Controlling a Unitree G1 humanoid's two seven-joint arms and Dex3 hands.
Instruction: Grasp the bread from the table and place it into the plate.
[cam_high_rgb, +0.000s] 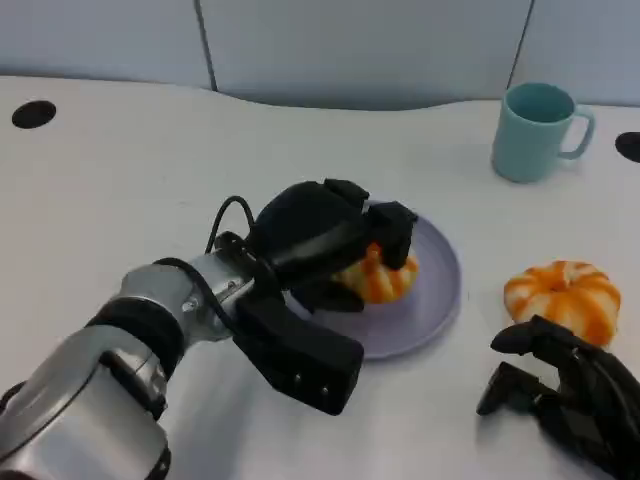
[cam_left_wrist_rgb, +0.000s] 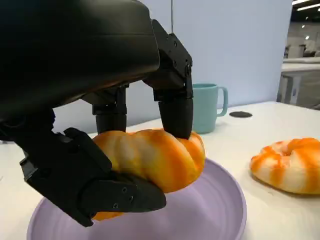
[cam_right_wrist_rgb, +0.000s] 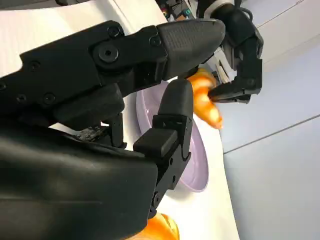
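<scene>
Head view: left hand (cam_high_rgb: 335, 235) grips bread (cam_high_rgb: 380, 275) over purple plate (cam_high_rgb: 430, 310) | second bread (cam_high_rgb: 563, 297) on tabletop (cam_high_rgb: 120, 190) beside plate | right hand (cam_high_rgb: 570, 385) holds nothing, fingers loosely curled | cup (cam_high_rgb: 535, 130) beyond plate.

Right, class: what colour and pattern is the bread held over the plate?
The bread is orange with pale cream stripes, clearest in the left wrist view.

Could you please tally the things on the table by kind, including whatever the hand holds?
Bread: 2, one held by the left hand over the plate, one on the table by the right hand
Plate: 1
Mug: 1
Total: 4
</scene>
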